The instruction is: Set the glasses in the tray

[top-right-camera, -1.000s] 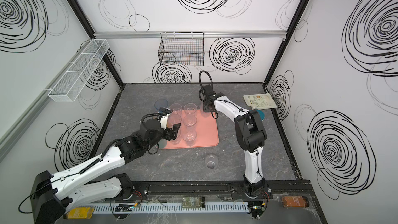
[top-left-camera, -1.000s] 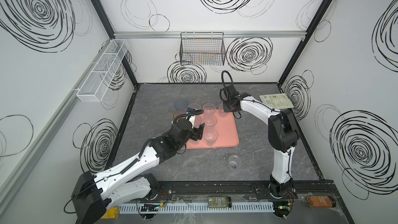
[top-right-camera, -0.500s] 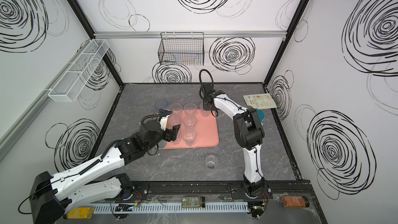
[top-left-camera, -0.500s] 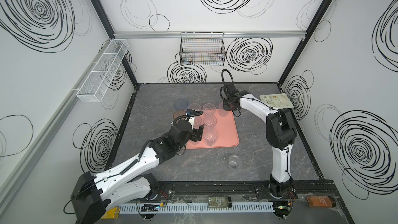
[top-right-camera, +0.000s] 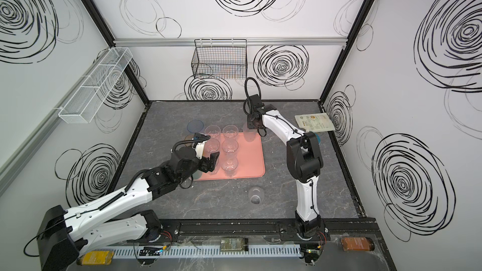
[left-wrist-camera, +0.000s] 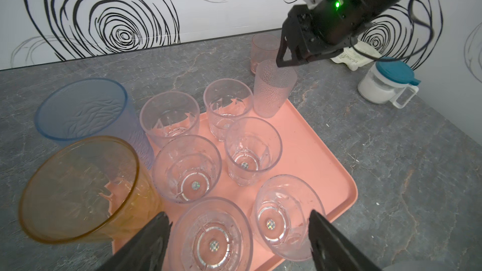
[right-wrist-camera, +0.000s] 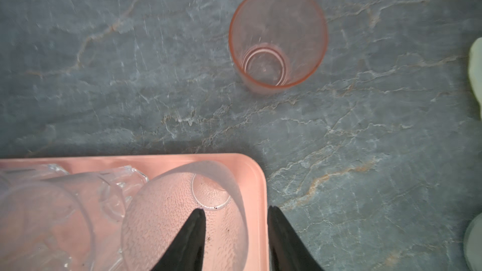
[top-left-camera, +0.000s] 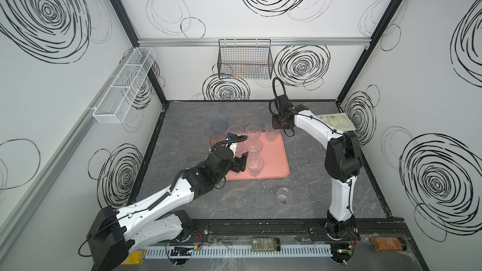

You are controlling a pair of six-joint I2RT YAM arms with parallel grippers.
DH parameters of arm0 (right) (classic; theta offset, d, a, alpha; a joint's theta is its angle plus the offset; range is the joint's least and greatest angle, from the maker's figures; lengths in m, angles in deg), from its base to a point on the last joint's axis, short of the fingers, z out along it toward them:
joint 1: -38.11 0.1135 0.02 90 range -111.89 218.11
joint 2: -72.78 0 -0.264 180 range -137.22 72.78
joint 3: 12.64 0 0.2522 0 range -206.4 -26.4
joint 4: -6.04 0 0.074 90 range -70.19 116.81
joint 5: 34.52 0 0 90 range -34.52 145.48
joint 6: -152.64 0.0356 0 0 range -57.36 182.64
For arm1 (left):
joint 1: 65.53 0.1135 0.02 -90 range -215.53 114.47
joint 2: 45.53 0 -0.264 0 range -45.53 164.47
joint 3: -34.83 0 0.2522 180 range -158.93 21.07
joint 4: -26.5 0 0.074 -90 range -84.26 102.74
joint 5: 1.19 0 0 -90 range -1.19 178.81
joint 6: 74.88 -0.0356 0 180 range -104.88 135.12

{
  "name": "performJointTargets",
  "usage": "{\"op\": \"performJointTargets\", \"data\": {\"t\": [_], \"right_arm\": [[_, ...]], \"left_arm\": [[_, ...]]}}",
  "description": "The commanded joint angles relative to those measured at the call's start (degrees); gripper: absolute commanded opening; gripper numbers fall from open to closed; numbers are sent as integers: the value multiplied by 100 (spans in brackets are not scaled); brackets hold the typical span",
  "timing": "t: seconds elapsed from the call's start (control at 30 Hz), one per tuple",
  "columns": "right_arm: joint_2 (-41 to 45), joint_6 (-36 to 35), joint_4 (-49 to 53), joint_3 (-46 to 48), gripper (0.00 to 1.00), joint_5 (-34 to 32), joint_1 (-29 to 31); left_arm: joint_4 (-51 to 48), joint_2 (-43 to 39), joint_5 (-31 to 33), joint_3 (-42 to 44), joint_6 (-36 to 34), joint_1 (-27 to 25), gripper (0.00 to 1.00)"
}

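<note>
— How far along are you?

— Reckoning from the tray (top-left-camera: pixel 276 157): just in front of its near edge one clear glass (top-left-camera: pixel 283 196) sits on the table (top-left-camera: pixel 208 199), upright as far as I can tell. My left pincer (left-wrist-camera: pixel 238 215) hovers over the tray's near end, jaws wide apart, holding nothing. Six clear tumblers (left-wrist-camera: pixel 251 149) stand on the tray in two rows. An amber glass (left-wrist-camera: pixel 80 189) and a blue glass (left-wrist-camera: pixel 86 110) stand at its left edge; whether on it, I cannot tell.

— And the far end?

— A dimpled glass (left-wrist-camera: pixel 273 89) stands in the tray's far right corner, mouth up, long axis vertical. My right pincer (right-wrist-camera: pixel 235 209) straddles its wall, jaws apart, not pinching. Beyond that corner a pink glass (right-wrist-camera: pixel 277 40) stands off the tray, mouth up. I judge seven placed and at least two left.
</note>
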Motion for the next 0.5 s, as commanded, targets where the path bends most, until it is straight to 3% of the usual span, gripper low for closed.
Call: {"op": "performJointTargets", "data": {"t": [0.0,0.13,0.27,0.47], "right_arm": [[596,151,31,-68,47,88,-356],[903,378,-541,553,50,306,-674],[906,573,-1415,974,56,989,-977],[67,876,-1320,213,58,1319,-1047]], "left_arm": [[655,167,129,-57,-303,-315,87],[1094,292,187,39,-603,-741,87],[1602,247,365,338,-964,-1190,88],[1460,83,537,545,-1053,-1327,91]]}}
